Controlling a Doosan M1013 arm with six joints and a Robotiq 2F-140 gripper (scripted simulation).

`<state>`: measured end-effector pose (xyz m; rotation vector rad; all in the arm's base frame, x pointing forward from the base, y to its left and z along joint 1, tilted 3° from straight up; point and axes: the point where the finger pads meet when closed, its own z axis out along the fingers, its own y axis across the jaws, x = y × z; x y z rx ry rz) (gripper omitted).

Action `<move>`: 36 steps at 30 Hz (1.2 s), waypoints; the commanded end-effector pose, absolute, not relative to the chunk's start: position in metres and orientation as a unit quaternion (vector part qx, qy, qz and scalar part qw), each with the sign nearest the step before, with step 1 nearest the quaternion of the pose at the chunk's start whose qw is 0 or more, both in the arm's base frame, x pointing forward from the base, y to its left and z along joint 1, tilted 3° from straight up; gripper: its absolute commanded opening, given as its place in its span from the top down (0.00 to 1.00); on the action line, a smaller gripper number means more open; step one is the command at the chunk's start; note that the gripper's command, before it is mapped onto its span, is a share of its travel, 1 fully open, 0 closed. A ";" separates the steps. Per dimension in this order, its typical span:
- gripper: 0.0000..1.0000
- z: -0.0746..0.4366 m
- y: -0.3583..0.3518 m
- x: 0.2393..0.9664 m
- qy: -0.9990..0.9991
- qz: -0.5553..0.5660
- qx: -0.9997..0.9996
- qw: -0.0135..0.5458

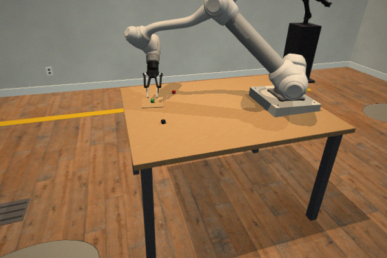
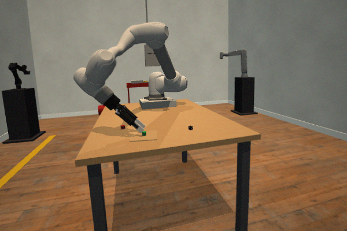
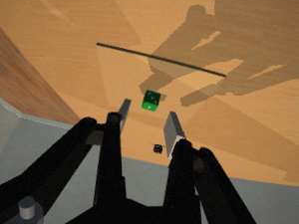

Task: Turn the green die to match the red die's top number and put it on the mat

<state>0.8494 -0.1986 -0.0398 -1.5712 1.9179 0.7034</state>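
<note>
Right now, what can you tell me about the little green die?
The green die is a small, bright green cube with pale dots too blurry to count. It sits on the thin tan mat, near the mat's back edge. The gripper hangs open just above it, its fingers not touching.

Three dice (image 1: 152, 100), one mat (image 1: 159, 104)

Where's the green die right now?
The green die lies on the mat at the table's far corner, just below the open gripper; the red die sits off the mat beside it.
</note>
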 end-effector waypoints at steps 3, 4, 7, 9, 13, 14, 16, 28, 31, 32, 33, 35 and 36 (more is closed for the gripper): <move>0.60 -0.025 -0.199 0.850 0.715 0.262 -0.586 0.279; 0.60 -0.021 -0.199 0.850 0.715 0.262 -0.586 0.279; 0.60 -0.011 -0.199 0.851 0.715 0.262 -0.586 0.279; 0.60 -0.005 -0.199 0.851 0.715 0.262 -0.586 0.279; 0.60 0.001 -0.199 0.851 0.715 0.262 -0.586 0.279; 0.60 0.003 -0.199 0.852 0.715 0.262 -0.586 0.279; 0.60 0.007 -0.199 0.852 0.715 0.262 -0.586 0.279; 0.60 0.010 -0.198 0.852 0.717 0.258 -0.588 0.272; 0.60 0.009 -0.196 0.851 0.726 0.239 -0.596 0.245; 0.60 0.010 -0.196 0.851 0.730 0.230 -0.600 0.233; 0.60 0.010 -0.195 0.851 0.734 0.219 -0.603 0.220; 0.60 0.011 -0.195 0.852 0.741 0.200 -0.610 0.199; 0.60 0.012 -0.195 0.852 0.743 0.192 -0.612 0.191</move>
